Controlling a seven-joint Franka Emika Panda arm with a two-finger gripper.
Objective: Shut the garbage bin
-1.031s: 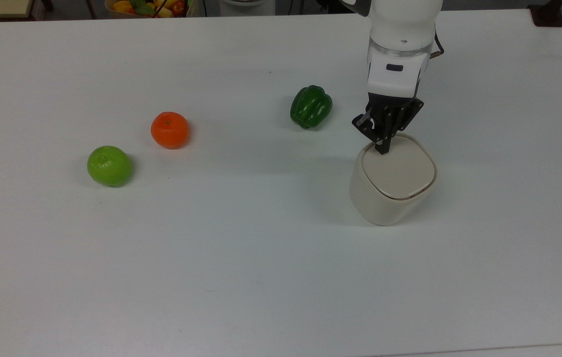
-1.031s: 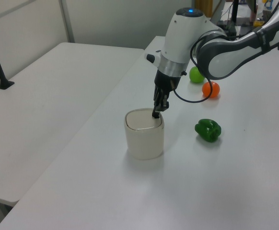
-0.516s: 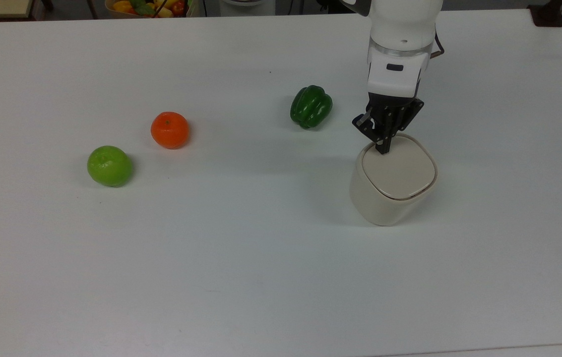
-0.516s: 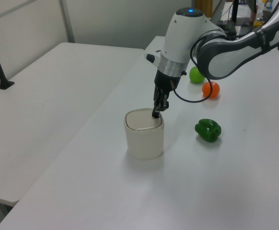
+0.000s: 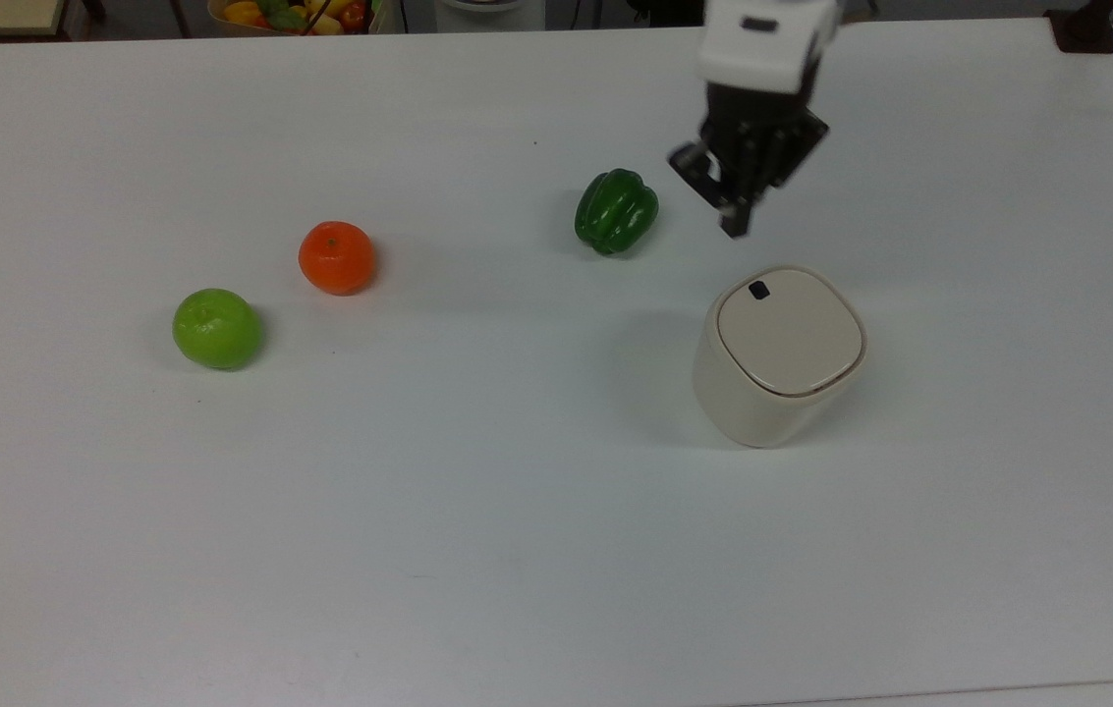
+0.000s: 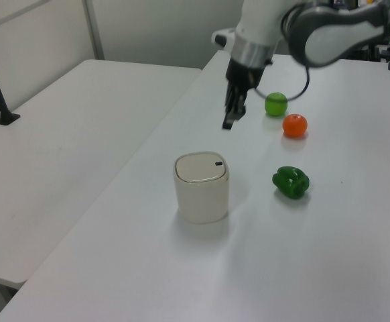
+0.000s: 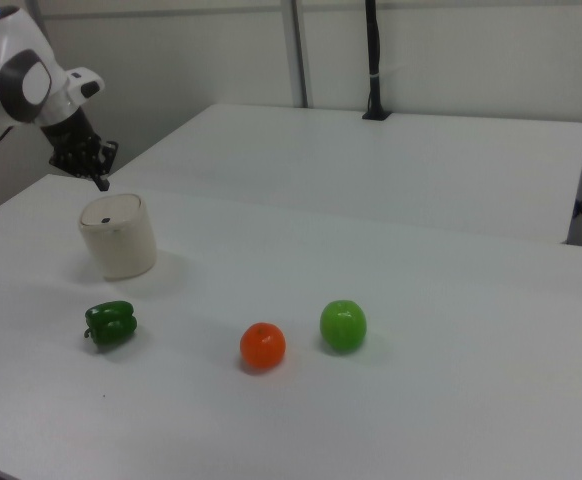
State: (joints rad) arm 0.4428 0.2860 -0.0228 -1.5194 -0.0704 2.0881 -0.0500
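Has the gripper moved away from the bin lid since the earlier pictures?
Yes. The gripper has lifted off the garbage bin lid, whose black mark is now uncovered; it hangs above, toward the top view's upper edge.

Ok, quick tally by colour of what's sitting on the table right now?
Green: 2, the pepper and the round green fruit
Orange: 1, the orange fruit
Cream: 1, the garbage bin, lid down
Total: 4

a white surface (image 5: 477, 550) carries four things: a cream garbage bin (image 5: 778, 355) with its lid down, a green pepper (image 5: 616, 210), an orange (image 5: 336, 257) and a green apple (image 5: 217, 328) just beside it.
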